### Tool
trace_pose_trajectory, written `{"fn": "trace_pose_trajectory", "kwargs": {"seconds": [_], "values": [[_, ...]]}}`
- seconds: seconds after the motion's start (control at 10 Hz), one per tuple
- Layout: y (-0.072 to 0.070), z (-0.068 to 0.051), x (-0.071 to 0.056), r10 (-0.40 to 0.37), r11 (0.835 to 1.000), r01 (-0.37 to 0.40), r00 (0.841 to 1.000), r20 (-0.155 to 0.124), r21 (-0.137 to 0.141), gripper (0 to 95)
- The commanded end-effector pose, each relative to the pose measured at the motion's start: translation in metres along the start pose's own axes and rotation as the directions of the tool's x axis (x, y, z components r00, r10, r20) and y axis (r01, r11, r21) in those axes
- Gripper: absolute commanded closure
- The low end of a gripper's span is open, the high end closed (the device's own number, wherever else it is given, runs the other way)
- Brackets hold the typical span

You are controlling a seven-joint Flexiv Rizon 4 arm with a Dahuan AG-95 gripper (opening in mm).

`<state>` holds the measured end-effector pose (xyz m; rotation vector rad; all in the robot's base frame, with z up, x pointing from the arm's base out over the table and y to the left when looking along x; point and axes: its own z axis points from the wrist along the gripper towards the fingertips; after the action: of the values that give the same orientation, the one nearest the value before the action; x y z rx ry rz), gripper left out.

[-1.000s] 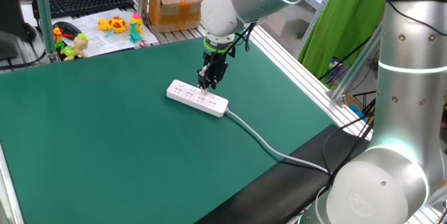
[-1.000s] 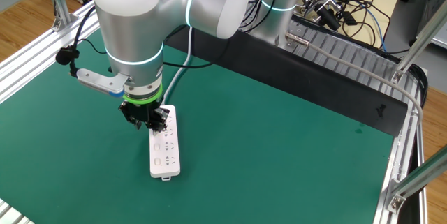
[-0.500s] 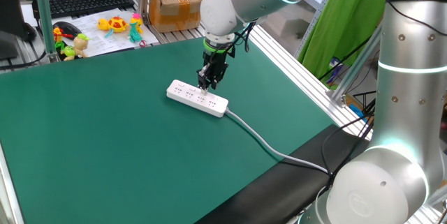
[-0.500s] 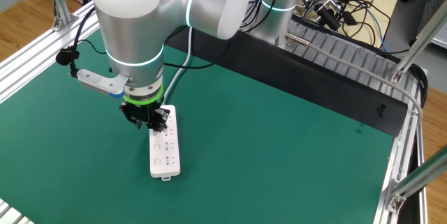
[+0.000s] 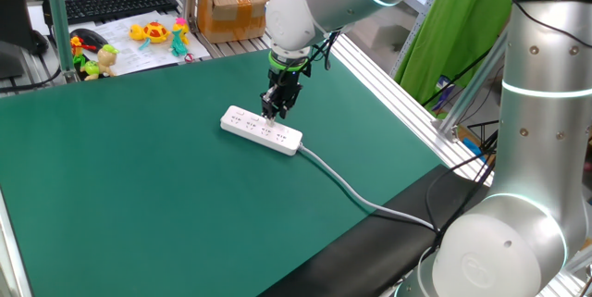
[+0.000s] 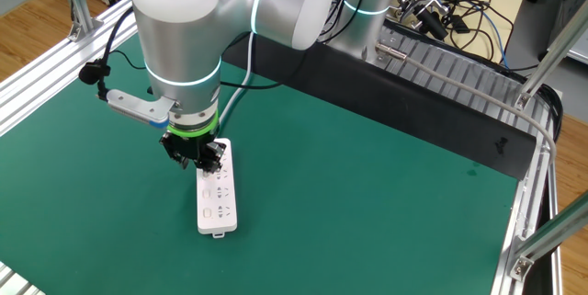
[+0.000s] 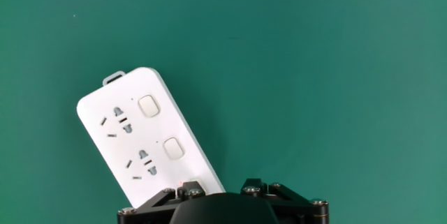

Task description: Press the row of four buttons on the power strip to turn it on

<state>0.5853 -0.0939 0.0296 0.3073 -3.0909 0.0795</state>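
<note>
No higher than a second ago, the glossy silver arm (image 6: pixel 184 28) hangs its black gripper (image 5: pixel 275 111) just above the power strip (image 5: pixel 261 130); whether the fingers are open or shut cannot be told. Matte green mat (image 6: pixel 367 194) covers the table. The strip, a smooth white rounded bar, lies flat near mat centre, long axis diagonal, grey cable (image 5: pixel 347 189) trailing toward the arm's base. Two rounded rectangular buttons (image 7: pixel 148 106) show in hand view.

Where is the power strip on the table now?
The power strip lies flat on the green mat, directly below the gripper, its cable running toward the arm's base.
</note>
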Motion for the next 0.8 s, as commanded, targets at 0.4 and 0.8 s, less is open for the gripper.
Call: {"fn": "trace_pose_trajectory", "kwargs": {"seconds": [0.4, 0.8], "values": [[0.007, -0.002, -0.006, 0.009, 1.000, -0.009, 1.000, 0.004, 0.000, 57.0], [0.014, -0.012, -0.012, 0.023, 1.000, -0.023, 1.000, -0.009, 0.004, 57.0]]}}
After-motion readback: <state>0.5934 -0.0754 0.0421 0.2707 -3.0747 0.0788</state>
